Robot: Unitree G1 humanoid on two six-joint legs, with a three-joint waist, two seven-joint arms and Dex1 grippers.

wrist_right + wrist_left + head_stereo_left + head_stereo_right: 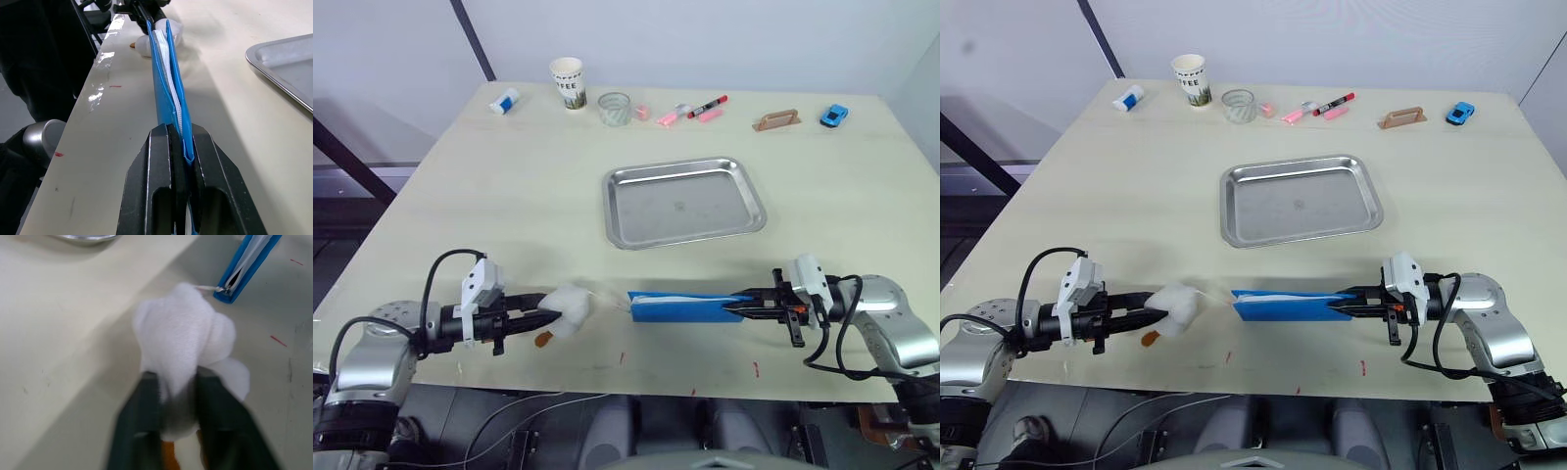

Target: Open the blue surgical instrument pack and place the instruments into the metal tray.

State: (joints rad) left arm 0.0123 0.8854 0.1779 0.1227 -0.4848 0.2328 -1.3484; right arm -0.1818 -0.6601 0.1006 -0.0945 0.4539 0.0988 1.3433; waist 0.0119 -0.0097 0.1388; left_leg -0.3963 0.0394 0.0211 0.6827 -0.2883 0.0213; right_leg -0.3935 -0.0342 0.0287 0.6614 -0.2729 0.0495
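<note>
Near worktop front edge: right hand (pixel 740 306) grips one blue pack (pixel 690 306); left hand (pixel 546 315) pinches white wad (pixel 570 309); one steel tray (pixel 684 202) mid-worktop.

Silver arms, black cables, white camera mounts

Blue pack (pixel 690 308), white lining; shiny silver tray (pixel 683 202)

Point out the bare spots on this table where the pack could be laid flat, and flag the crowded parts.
Bare: the wide strip between the metal tray and the blue pack, the table's left half, and the area right of the tray. Crowded: the far edge, lined with a paper cup, glass, pink pens and toy car.
</note>
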